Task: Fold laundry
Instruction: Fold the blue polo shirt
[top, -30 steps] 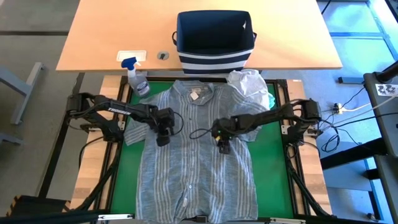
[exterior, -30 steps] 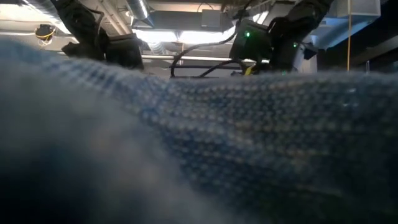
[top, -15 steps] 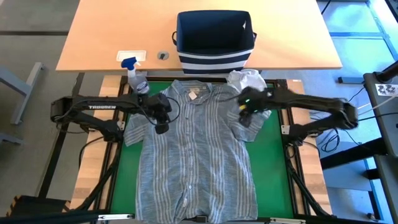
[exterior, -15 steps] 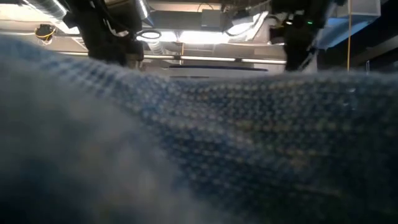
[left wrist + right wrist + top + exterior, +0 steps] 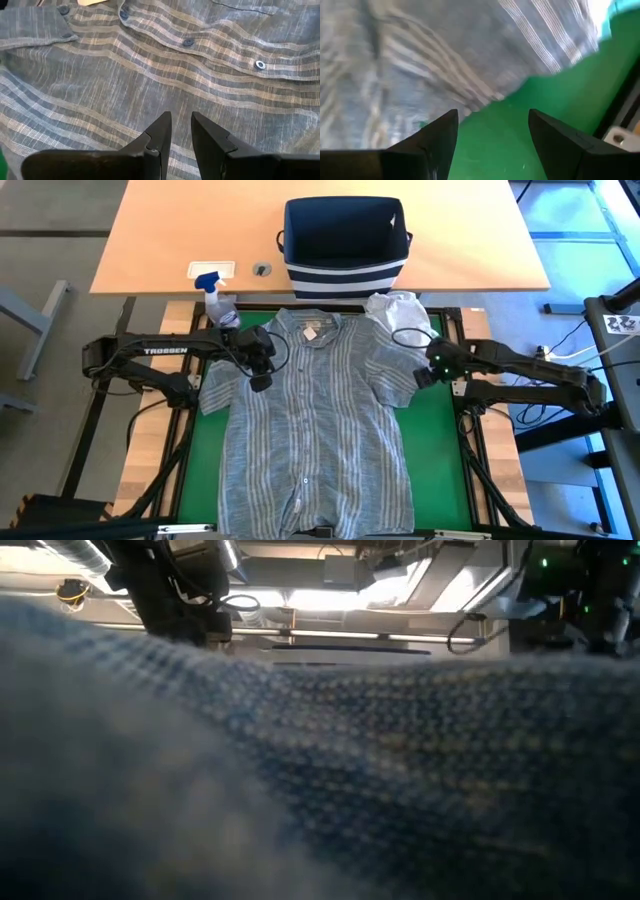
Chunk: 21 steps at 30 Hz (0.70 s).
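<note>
A grey-blue striped button-up shirt [image 5: 318,420] lies spread flat, collar toward the navy-and-white striped basket [image 5: 346,245], across the green mat [image 5: 440,430] of the tabletop. A white garment [image 5: 402,310] sits crumpled by the shirt's right shoulder. The left tool [image 5: 180,131] hovers over the shirt's left shoulder, fingers narrowly parted and holding nothing. The right tool [image 5: 492,131] stands spread and empty over the mat, just beside the right sleeve's edge.

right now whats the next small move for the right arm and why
Probably ease the right gripper down onto the sleeve edge and close. Its fingers are open over the green mat just off the striped shirt, holding nothing, and the shirt lies flat, unfolded.
</note>
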Available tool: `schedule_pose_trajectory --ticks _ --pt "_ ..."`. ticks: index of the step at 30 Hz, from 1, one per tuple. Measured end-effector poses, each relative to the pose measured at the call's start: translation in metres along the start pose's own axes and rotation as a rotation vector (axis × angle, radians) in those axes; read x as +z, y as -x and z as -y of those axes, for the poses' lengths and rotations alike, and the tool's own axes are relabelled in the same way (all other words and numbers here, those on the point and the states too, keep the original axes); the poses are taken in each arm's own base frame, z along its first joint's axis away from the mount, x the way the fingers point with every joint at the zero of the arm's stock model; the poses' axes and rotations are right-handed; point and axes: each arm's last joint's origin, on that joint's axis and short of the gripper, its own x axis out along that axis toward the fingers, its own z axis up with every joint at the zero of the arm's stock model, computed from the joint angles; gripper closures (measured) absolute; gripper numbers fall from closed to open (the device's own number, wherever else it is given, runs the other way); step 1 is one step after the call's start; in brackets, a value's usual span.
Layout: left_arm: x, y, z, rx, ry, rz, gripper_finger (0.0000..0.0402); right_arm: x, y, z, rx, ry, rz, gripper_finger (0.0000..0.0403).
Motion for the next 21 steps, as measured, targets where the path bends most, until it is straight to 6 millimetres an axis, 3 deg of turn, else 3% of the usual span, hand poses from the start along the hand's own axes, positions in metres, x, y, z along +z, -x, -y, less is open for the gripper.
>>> schedule_pose_trajectory --ticks 14,21 --pt "0.0 0.0 0.0 -0.001 -0.015 0.002 0.0331 -0.007 -0.062 0.01 -0.122 -0.157 0.007 0.016" --pt "0.0 0.0 0.0 -0.001 -0.041 0.002 0.0331 0.004 -0.069 -0.002 -0.004 -0.098 0.088 0.016"
